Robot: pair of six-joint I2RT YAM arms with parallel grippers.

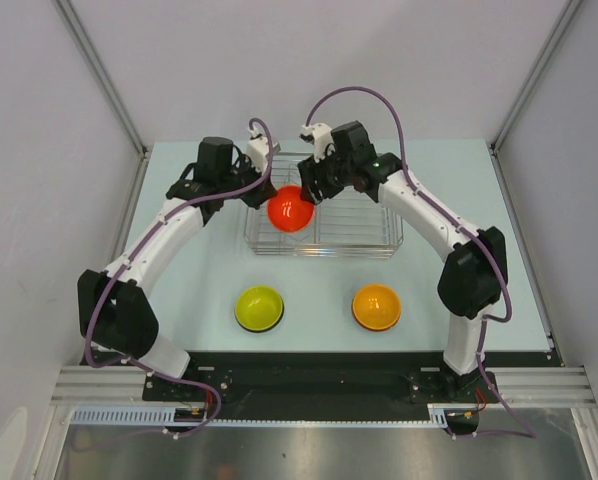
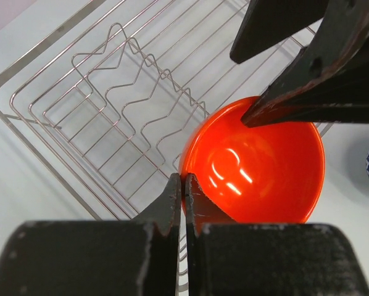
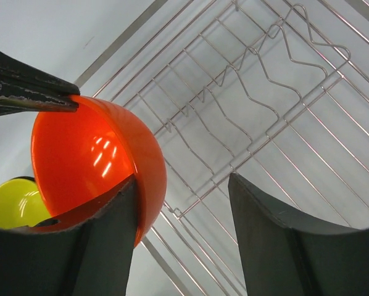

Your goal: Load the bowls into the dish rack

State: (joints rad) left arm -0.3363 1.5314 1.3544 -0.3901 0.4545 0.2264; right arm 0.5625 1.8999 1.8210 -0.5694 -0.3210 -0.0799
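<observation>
From above, the rack (image 1: 379,228) sits at the back of the pale counter (image 1: 319,285). The red bowl (image 1: 290,211) is in the left part of the rack. The left hand (image 1: 263,192) is at its left side and the right hand (image 1: 314,190) is at its right side. Nearer the arms, a yellow bowl (image 1: 259,307) and an orange bowl (image 1: 376,306) sit apart on the counter, outside the rack. The yellow bowl sits open side up, and the orange bowl does too. From the left wrist, the left hand (image 2: 182,180) is pinched tight on the near rim of the red bowl (image 2: 265,166). The bowl is over the wires of the rack (image 2: 135,92). The right hand (image 2: 240,89) comes in from the top. One of its fingers is over the inside of the bowl and the other is outside it. From the right wrist, the right hand (image 3: 183,182) is open, with a wide gap between its fingers. The red bowl (image 3: 86,154) is tipped on its side. Its wall is by the finger on the left of this view. A finger of the left hand (image 3: 30,89) touches the bowl's top rim. The rack (image 3: 265,105) lies below, and the yellow bowl (image 3: 12,203) peeks out behind the red one.
</observation>
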